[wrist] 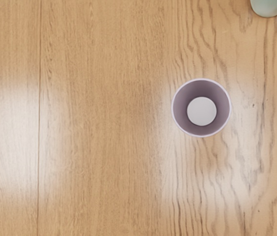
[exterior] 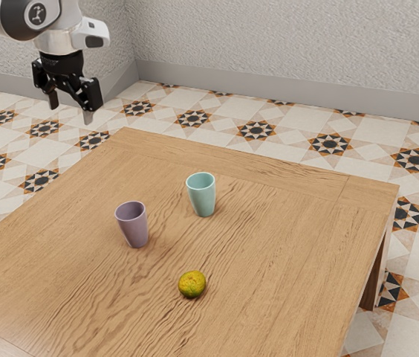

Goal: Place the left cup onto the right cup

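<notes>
Though upright and empty, purple cup (exterior: 132, 224) near teal cup (exterior: 200, 194); pincer (exterior: 69, 111) apart, aloft.

Wooden table (exterior: 291, 238), small yellow-green citrus fruit (exterior: 192, 283) resting on it — star-patterned tile floor (exterior: 299, 119), grey wall (exterior: 269, 37)

Purple cup (wrist: 201, 107) upright, seen thru open mouth; teal cup (wrist: 271, 7) nr, apart; both on wood table (wrist: 79, 147).
</notes>
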Controlling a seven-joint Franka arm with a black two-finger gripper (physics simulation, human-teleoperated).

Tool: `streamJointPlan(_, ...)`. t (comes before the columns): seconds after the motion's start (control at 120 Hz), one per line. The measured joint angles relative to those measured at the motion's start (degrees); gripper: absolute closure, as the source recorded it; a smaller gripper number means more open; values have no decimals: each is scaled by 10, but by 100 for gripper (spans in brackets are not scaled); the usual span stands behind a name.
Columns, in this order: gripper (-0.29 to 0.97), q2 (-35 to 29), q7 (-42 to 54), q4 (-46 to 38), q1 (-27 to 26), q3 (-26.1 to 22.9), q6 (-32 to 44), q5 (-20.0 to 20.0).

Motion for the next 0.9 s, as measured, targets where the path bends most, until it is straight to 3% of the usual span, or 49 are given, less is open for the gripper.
streamJointPlan(0.325,0,0,9,-28,-6,-2,3,-2)
streamJointPlan(0.492,0,-1,11,-89,-2,-11,50,-8)
streamJointPlan(0.9,0,21,-7,-186,-5,-17,146,-94)
